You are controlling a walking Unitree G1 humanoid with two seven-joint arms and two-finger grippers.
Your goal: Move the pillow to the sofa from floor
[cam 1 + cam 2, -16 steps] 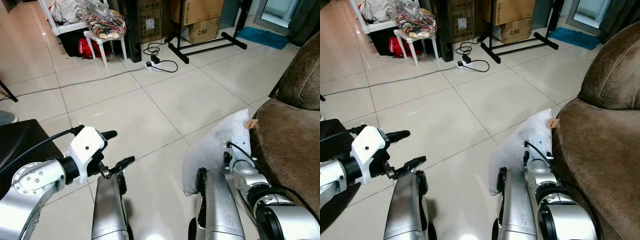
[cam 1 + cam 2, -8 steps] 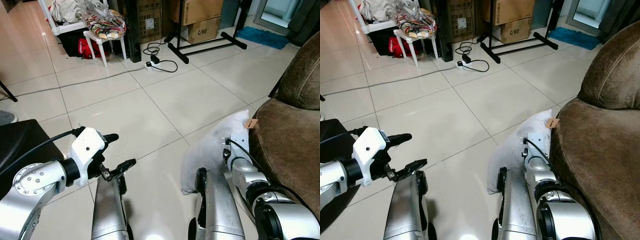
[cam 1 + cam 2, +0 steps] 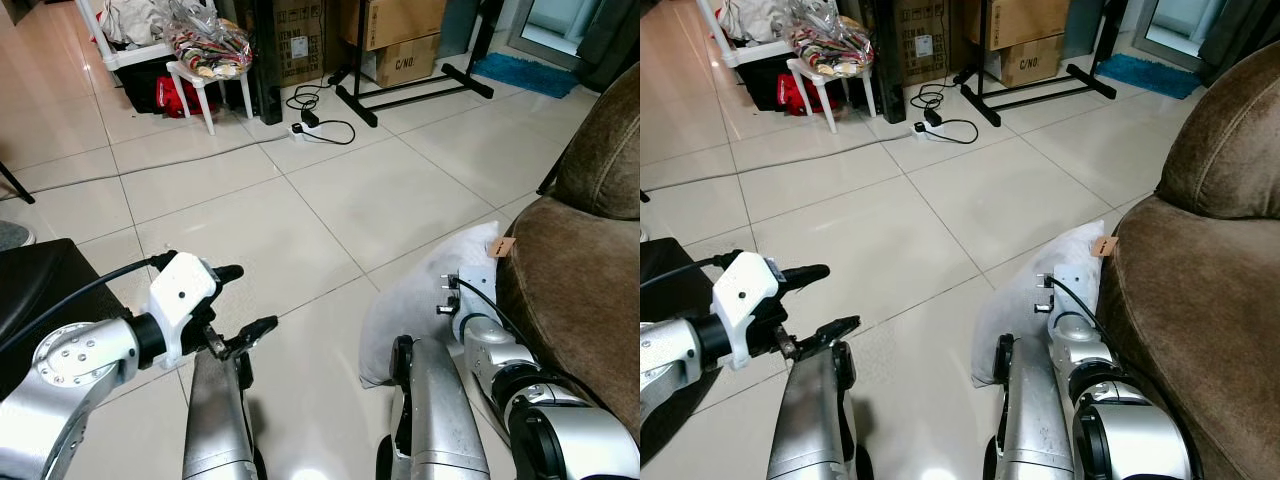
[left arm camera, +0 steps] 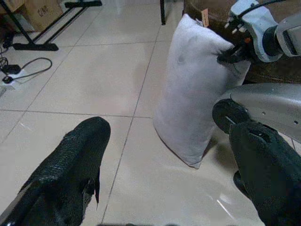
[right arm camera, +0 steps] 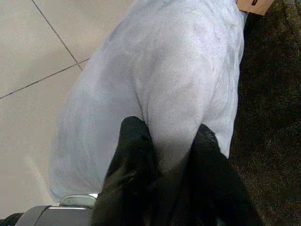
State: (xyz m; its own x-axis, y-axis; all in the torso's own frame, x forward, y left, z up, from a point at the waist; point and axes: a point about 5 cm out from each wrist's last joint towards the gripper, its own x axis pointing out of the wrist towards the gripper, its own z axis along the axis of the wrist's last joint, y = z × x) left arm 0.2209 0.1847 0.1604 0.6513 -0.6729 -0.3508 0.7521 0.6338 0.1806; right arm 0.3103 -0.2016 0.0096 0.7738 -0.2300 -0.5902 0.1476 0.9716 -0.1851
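Your right gripper [image 5: 171,141] is pinched onto the soft white rectangular pillow [image 4: 195,94], which leans against the brown velvety sofa [image 3: 580,270]; your left gripper [image 3: 240,300] hovers, fingers spread.

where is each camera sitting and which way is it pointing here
Eye views: head, looking down at tiled floor; both silver arms, white fabric pillow, brown plush sofa.
Left wrist view: looks past the open left gripper to the pillow.
Right wrist view: right gripper pinching the pillow.
All views share the pillow.
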